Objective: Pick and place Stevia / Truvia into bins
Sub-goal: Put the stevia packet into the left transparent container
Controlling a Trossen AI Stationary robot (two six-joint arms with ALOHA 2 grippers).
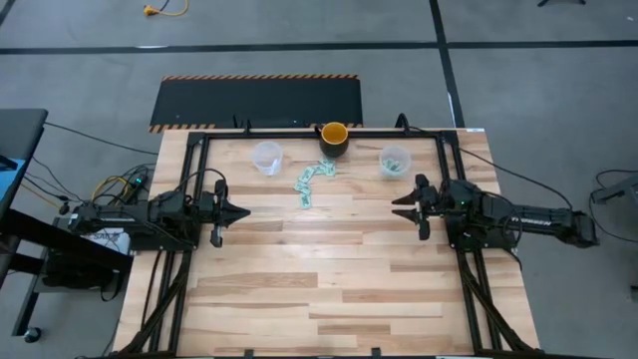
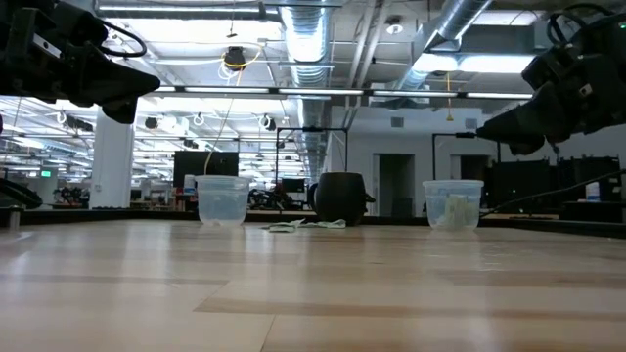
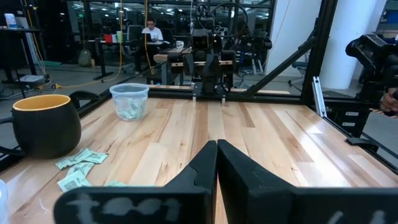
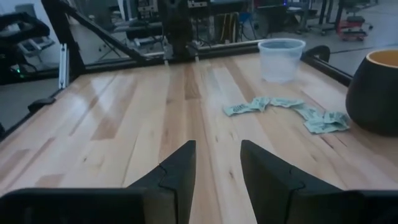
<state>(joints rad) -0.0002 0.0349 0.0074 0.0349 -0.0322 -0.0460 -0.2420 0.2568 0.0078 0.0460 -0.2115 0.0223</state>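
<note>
Looking down, I see the loose trail of small light-green-and-white paper sachets (image 1: 311,183) lying at the far middle of the pale wooden table (image 1: 329,289), just in front of the dark yellow-lined cup (image 1: 334,139) and between the two clear plastic cups (image 1: 266,157) (image 1: 395,161); its long axis runs far-right to near-left. My left gripper (image 1: 239,211), pinched shut and empty, looks slightly nearer than my right gripper (image 1: 398,204), whose fingers stand part-open, empty.
</note>
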